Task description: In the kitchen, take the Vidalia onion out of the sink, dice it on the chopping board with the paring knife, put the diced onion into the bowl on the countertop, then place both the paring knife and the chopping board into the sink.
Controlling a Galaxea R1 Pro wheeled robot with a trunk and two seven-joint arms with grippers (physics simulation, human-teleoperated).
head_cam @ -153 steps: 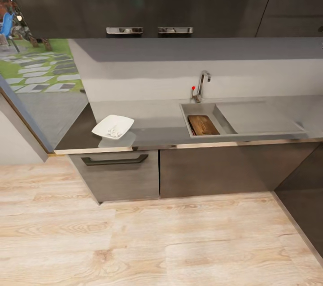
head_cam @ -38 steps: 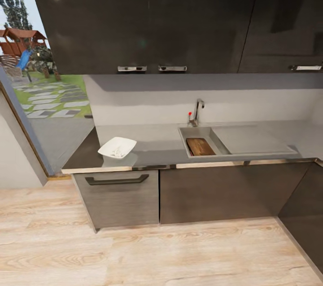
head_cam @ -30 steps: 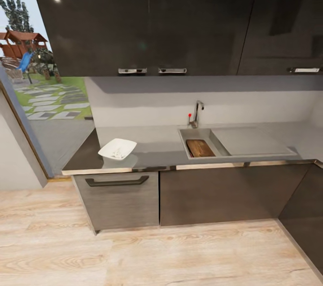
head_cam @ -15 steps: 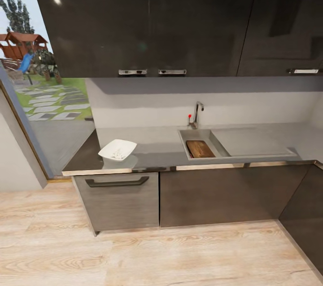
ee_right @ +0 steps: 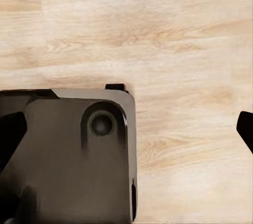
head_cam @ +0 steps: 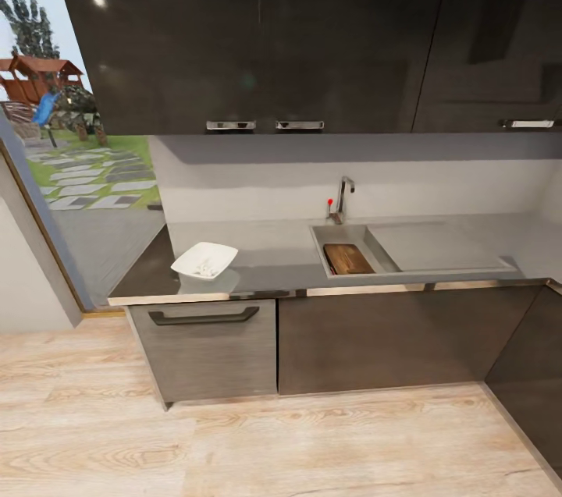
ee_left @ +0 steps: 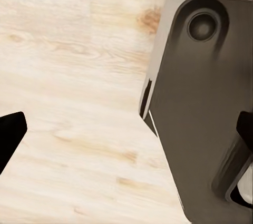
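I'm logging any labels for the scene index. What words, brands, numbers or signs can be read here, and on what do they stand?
None: no readable text stands anywhere.
The upper cabinets, the countertop, the sink, the chopping board and the bowl are all plain.
The faucet carries just a red knob, no marking.
The wrist views show wood floor and the robot's dark base, unlettered.

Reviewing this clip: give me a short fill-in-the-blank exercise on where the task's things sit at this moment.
1. The chopping board lies inside the ____.
2. The white bowl stands on the countertop, on the ____ side of the sink in the head view.
3. The faucet has a small ____ knob beside it.
4. Both wrist views look down at a light wooden ____.

Missing words: sink; left; red; floor
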